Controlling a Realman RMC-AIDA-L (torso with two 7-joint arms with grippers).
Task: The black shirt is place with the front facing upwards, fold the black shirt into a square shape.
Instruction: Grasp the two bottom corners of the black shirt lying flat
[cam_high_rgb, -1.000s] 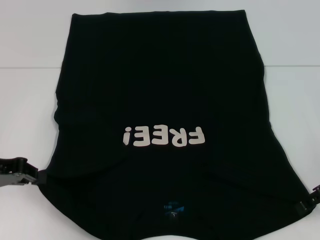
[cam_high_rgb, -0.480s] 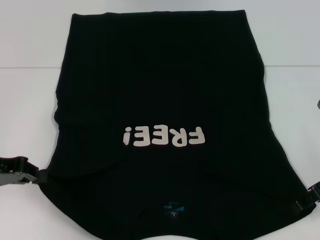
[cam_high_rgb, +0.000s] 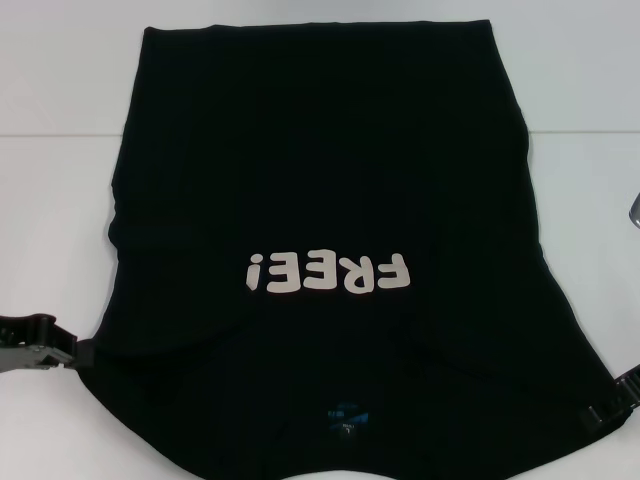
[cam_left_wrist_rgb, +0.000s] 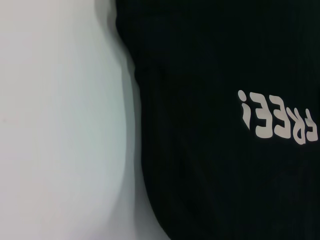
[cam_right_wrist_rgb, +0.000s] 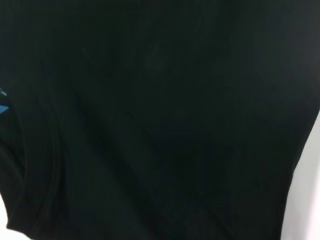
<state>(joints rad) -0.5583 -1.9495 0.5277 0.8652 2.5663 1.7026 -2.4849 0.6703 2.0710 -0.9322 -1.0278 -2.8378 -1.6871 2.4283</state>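
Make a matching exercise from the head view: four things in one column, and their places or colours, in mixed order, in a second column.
Things:
1. black shirt
2. "FREE!" letters
3. neck label
4. left gripper

Places or colours:
A. blue
B. at the shirt's lower left corner
C. white, upside down
D. spread flat on the white table

Pairs: 1-D, 2-C, 3-A, 4-B

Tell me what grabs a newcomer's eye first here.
A large black cloth T-shirt fills the white table, white "FREE!" lettering on its front reading upside down from the head view. The left gripper and right gripper sit at its near corners.
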